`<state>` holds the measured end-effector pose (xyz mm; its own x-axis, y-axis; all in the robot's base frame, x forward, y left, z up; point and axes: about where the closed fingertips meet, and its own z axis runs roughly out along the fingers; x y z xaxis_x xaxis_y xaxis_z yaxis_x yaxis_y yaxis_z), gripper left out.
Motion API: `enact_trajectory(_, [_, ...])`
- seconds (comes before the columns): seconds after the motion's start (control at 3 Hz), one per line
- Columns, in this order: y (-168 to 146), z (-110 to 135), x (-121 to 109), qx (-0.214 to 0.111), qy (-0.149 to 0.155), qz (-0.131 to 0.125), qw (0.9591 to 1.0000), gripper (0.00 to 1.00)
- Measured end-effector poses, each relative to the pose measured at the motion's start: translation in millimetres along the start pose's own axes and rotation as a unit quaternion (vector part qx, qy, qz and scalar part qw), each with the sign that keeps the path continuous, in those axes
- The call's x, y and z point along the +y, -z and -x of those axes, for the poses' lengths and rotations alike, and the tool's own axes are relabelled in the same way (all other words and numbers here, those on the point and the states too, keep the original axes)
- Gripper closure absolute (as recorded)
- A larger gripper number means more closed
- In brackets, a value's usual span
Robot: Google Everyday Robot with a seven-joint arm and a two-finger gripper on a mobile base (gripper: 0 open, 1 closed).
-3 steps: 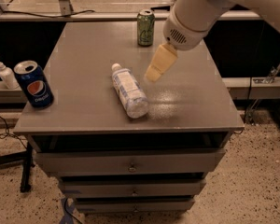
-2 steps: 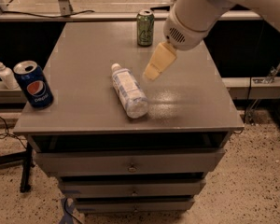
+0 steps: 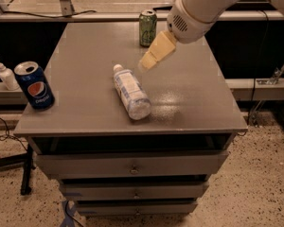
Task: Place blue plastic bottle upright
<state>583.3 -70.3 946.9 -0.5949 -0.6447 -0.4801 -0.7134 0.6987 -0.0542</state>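
Arm (image 3: 199,11) slanting downward, tool (image 3: 150,59) near cap end of lying blue plastic bottle (image 3: 131,91), apart or together unclear.

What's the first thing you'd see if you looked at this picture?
A big white robot arm reaches in from the top right, its yellowish claw hanging near the cap of a water bottle. The bottle lies on its side in the middle of the table. A blue soda can stands at the left edge.

The hand (image 3: 150,59) hovers just beyond the cap end of the blue plastic bottle (image 3: 131,91), its tip blurred. Its arm (image 3: 201,8) runs off the top edge. The bottle's label print is too small to read.
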Motion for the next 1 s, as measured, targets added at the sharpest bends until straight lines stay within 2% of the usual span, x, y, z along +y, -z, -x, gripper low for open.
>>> enact_trajectory(0.33, [-12, 34, 7, -0.006, -0.068, 0.050, 0.9964, 0.00])
enact_trajectory(0.67, [-29, 65, 19, -0.004, -0.118, 0.085, 0.9893, 0.00])
enact_trajectory(1.0, [-52, 82, 40, 0.013, -0.141, 0.091, 0.9857, 0.00])
